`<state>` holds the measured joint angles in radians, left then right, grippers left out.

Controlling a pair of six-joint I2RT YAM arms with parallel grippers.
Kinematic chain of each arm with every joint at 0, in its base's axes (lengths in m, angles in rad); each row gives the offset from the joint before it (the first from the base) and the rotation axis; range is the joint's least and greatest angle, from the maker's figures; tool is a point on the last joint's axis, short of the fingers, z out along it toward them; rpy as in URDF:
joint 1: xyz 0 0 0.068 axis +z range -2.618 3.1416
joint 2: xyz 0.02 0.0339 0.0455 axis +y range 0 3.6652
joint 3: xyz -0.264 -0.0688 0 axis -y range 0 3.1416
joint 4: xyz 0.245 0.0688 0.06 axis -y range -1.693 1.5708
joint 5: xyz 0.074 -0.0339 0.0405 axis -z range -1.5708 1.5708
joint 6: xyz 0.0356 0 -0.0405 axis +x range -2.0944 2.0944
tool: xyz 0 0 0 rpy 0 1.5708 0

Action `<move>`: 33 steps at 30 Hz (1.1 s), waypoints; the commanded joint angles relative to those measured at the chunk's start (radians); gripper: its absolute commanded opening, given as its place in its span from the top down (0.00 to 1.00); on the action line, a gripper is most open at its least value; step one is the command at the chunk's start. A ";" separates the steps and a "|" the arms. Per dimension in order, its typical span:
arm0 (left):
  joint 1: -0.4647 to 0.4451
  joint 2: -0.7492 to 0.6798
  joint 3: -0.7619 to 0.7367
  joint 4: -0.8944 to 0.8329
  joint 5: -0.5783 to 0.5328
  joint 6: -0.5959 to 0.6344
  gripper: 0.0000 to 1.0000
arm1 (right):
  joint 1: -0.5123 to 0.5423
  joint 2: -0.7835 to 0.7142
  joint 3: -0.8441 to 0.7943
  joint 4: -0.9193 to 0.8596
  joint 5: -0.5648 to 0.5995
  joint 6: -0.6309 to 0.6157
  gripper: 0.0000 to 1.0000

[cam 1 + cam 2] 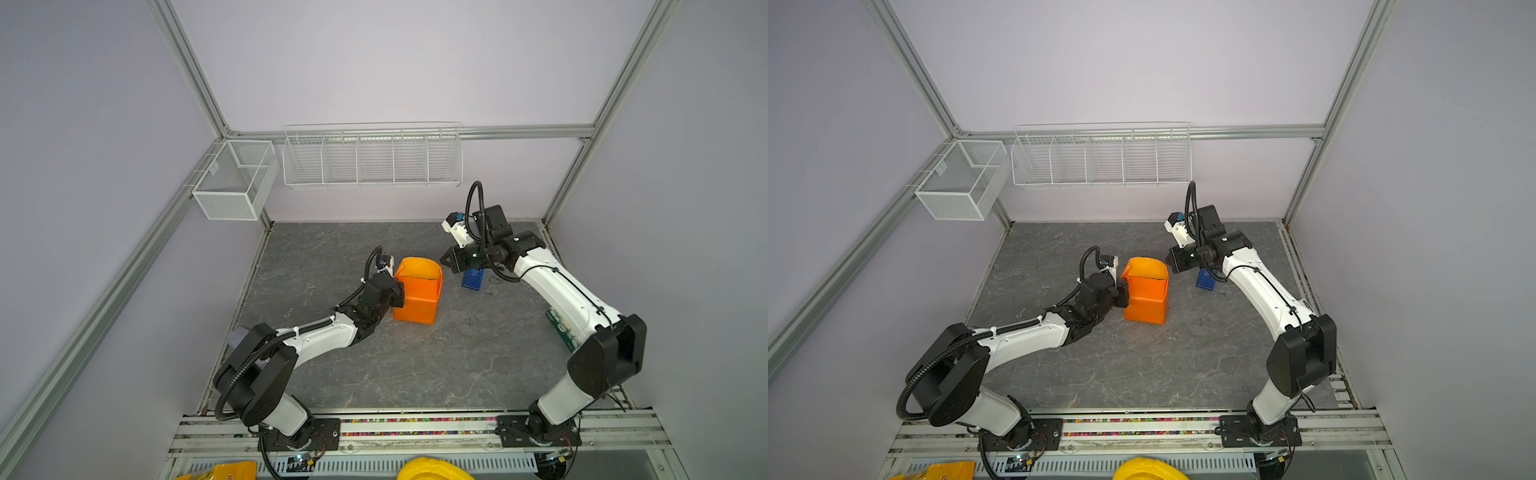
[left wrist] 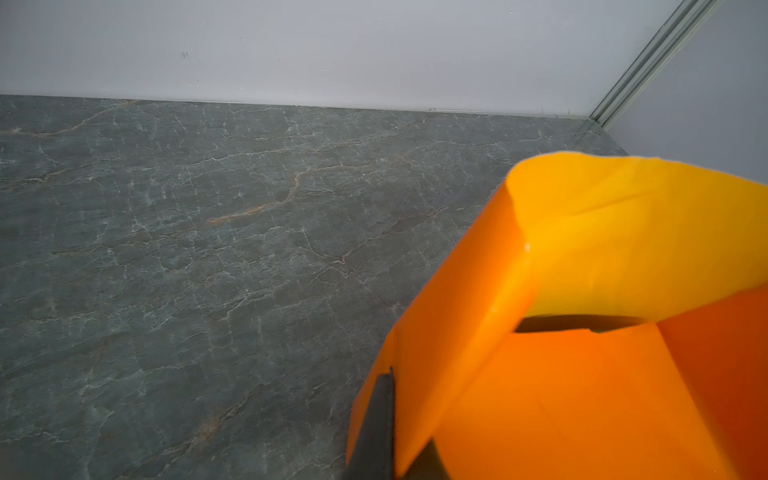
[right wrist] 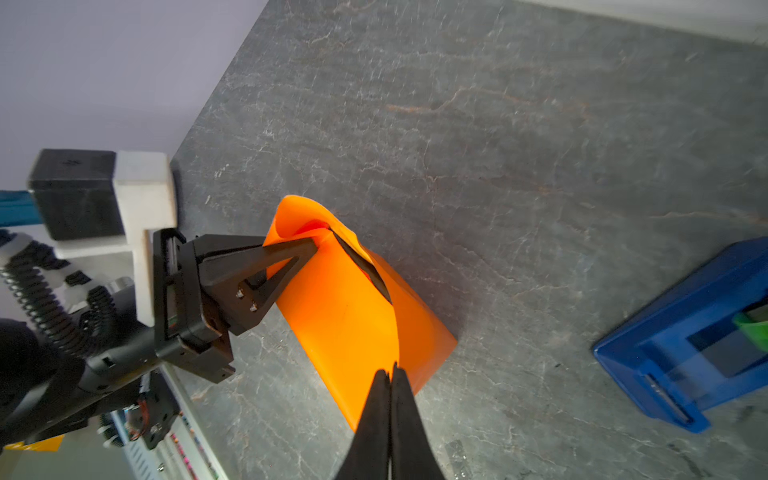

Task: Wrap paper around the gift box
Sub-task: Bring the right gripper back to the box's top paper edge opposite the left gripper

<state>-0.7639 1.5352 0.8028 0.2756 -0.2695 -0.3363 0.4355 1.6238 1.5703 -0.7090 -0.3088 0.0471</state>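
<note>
Yellow clutter: a rounded yellow thing (image 1: 430, 468) and a yellow packet (image 1: 224, 471) are lying at the near edge, in front of the arm bases.
Surface: the grey marbled surface (image 1: 415, 365) is carrying the things below.
Packet: a patterned packet (image 1: 563, 328) is lying near the right edge, partly under the right arm.
Paper: the orange paper (image 1: 417, 297) is standing mid-surface as an upright wrap, its top flaring open.
Gift box: the gift box (image 2: 577, 323) is sitting inside the paper, showing only as a dark strip through the opening.
Left hand: the left hand (image 1: 399, 293) is pinching a flap of the paper on the wrap's left side, one finger (image 2: 374, 419) lying outside the sheet.
Right hand: the right hand (image 3: 391, 374) is hovering at the wrap's upper right edge, fingers pressing together; whether paper is caught between them I cannot tell.
Tape dispenser: the blue tape dispenser (image 1: 472, 279) is standing just right of the wrap, apart from it, beneath the right wrist.
Baskets: a white mesh basket (image 1: 235, 183) and a wire rack (image 1: 372, 160) are hanging on the far walls.
</note>
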 commanded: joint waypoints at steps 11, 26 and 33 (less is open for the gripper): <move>0.003 -0.009 -0.006 -0.102 -0.027 -0.044 0.96 | 0.023 -0.066 -0.067 0.015 0.200 0.122 0.49; 0.002 -0.045 -0.022 -0.131 -0.042 -0.139 0.96 | 0.194 -0.208 -0.531 0.505 0.367 0.575 0.37; -0.011 -0.032 -0.011 -0.142 -0.053 -0.162 0.96 | 0.220 -0.114 -0.513 0.558 0.400 0.592 0.68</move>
<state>-0.7673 1.5013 0.8001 0.2050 -0.3115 -0.4637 0.6460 1.4860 1.0527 -0.2153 0.0555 0.6106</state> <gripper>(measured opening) 0.047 0.332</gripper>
